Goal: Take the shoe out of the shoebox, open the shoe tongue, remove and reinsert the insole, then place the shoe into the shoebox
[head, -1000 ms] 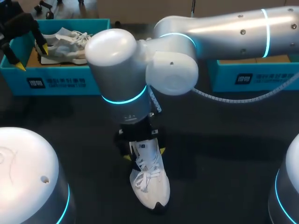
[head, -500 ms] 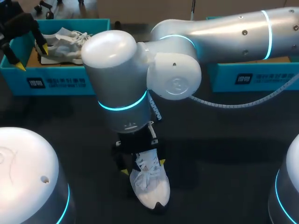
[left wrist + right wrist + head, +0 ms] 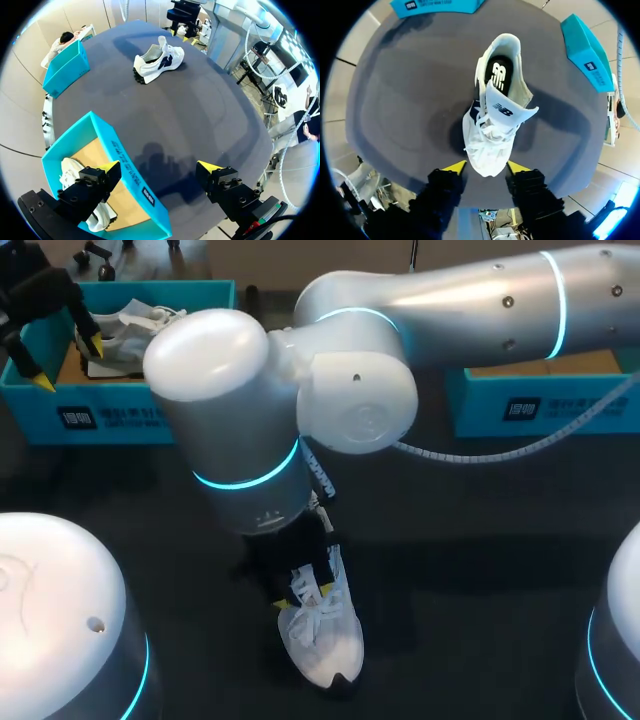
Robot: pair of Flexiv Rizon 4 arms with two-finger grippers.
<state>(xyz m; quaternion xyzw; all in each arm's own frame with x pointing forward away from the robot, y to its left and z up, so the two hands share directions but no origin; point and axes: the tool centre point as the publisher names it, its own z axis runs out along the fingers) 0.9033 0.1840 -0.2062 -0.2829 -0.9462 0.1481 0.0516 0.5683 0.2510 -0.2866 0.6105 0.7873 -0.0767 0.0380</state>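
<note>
A white sneaker (image 3: 325,645) lies on the dark table with its toe toward me. Its tongue (image 3: 512,107) is lifted and the black insole (image 3: 499,75) shows inside. My right gripper (image 3: 312,587) hangs over the laces. In the right wrist view, the right gripper (image 3: 486,167) is open, its yellow tips flanking the toe of the sneaker (image 3: 492,135); no grip shows. My left gripper (image 3: 70,365) stands wide open at the far left, over the near wall of the teal shoebox (image 3: 120,415). A second white shoe (image 3: 130,325) lies in that box.
Another teal box (image 3: 540,400) stands at the back right, behind my right arm. From the left wrist, the left gripper (image 3: 160,167) straddles the shoebox wall (image 3: 125,165), with the sneaker (image 3: 157,60) far ahead.
The right arm has swung a little to the left over the sneaker, and its yellow tips have drawn much closer together. The left arm has stayed put.
</note>
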